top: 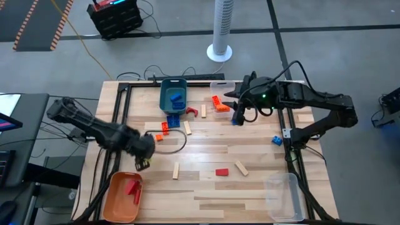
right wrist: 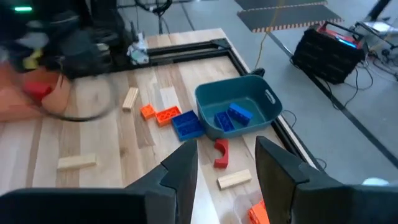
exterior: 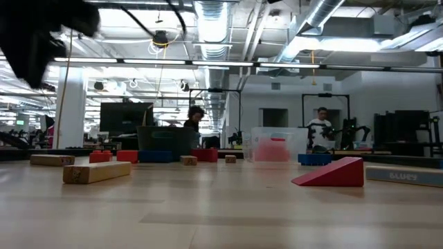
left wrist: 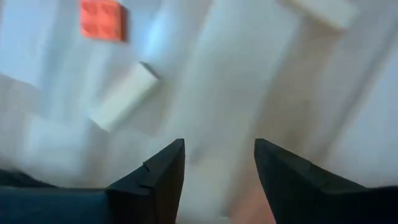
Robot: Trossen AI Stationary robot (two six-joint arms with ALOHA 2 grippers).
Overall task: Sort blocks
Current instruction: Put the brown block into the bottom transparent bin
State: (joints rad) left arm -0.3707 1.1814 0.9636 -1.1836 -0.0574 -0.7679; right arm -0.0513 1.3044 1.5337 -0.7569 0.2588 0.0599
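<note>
Careful: your left claw [top: 143,162] hangs over the worktop [top: 206,187] just beside the orange bin [top: 122,197], its fingers apart with nothing between them. If you drop now you could clip the bin's rim or nudge the nearby wood stick [top: 176,170]. The arm reaches in from the left edge, wrist bent down. Your right claw [top: 239,117] hovers near the clear bin [top: 220,85] at the far side, also parted and empty. Blocks lie scattered: red wedge [top: 222,172] mid-worktop, blue pieces in the teal bin [top: 173,95], red ones in the orange bin.
</note>
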